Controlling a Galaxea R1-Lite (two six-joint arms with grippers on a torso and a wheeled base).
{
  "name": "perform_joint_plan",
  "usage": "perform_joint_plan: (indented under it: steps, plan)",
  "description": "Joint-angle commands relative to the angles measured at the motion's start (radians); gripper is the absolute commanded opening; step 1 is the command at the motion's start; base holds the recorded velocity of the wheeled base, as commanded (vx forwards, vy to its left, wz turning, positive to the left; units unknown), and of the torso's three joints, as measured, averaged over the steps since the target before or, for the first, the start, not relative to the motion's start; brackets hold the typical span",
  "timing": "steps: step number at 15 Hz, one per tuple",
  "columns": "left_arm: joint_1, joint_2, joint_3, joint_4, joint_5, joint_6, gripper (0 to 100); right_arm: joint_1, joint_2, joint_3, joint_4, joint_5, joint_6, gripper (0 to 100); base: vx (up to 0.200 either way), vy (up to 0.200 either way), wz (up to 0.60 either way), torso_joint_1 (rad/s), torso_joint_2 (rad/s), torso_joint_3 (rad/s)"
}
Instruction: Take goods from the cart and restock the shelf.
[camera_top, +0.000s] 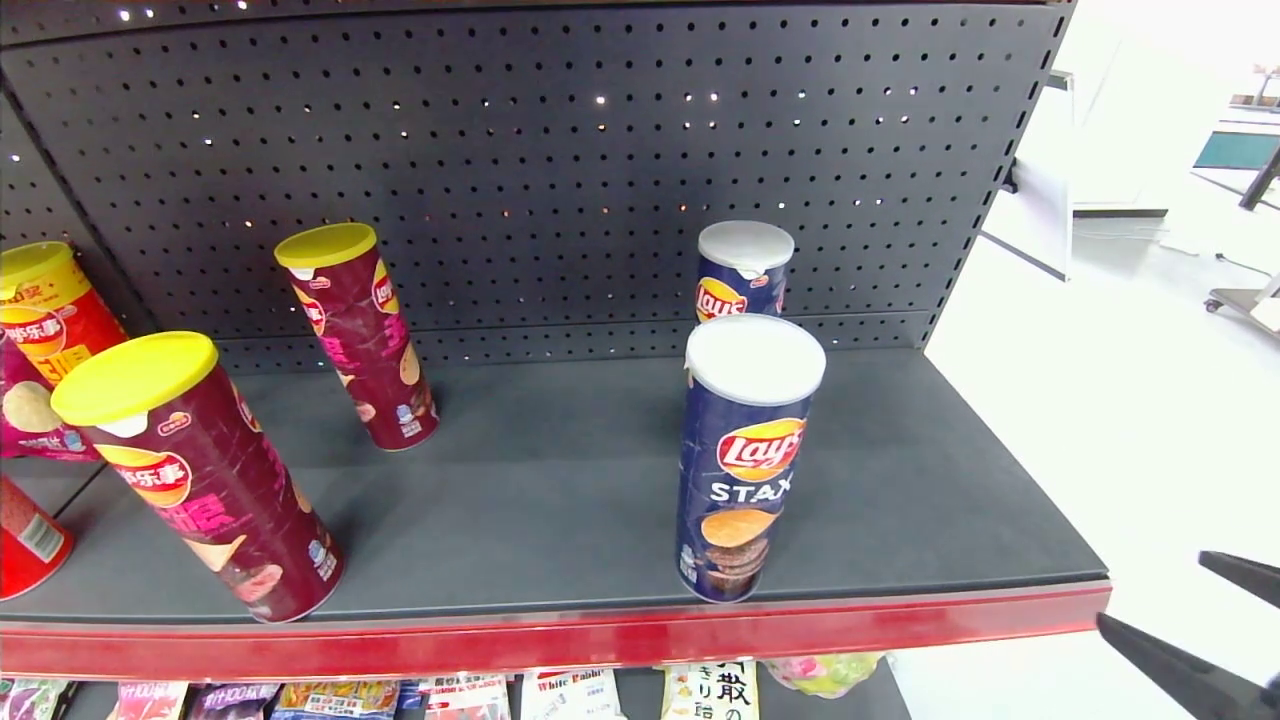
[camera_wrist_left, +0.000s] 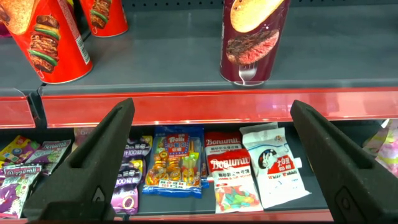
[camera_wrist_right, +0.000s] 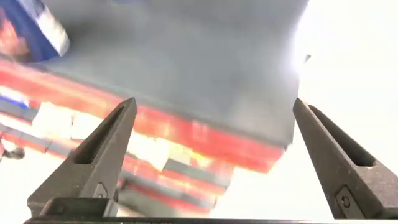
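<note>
Blue can (camera_top: 745, 460) stands at the shelf's (camera_top: 560, 480) near edge; your left claw (camera_wrist_left: 212, 106) and right claw (camera_wrist_right: 214, 102) gape wide, empty.

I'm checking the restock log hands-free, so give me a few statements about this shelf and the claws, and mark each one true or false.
1. The front blue can stands upright with the rear blue can behind it. True.
2. The near maroon can has a white lid. False: its lid is yellow.
3. The left claw grips a can. False: it is open and empty, facing the red shelf edge.
4. Snack bags lie on the level below that red edge. True.
5. The right claw is open with nothing between its fingers. True.
</note>
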Motion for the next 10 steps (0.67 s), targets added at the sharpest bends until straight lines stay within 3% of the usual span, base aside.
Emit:
perform_joint_plan:
  steps: [1, 5, 10]
  plan:
    - [0.000, 0.000, 0.000, 0.000, 0.000, 0.000, 100, -0.155, -0.372, -0.085, 0.272, 0.064, 0.001, 100, 0.000, 0.000, 0.00, 0.000, 0.00, 0.000]
    - [0.000, 0.000, 0.000, 0.000, 0.000, 0.000, 100, -0.230, -0.637, 0.004, 0.353, 0.061, 0.012, 100, 0.000, 0.000, 0.00, 0.000, 0.00, 0.000]
    - [0.000, 0.000, 0.000, 0.000, 0.000, 0.000, 100, -0.227, -0.688, 0.132, 0.340, -0.004, 0.004, 100, 0.000, 0.000, 0.00, 0.000, 0.00, 0.000]
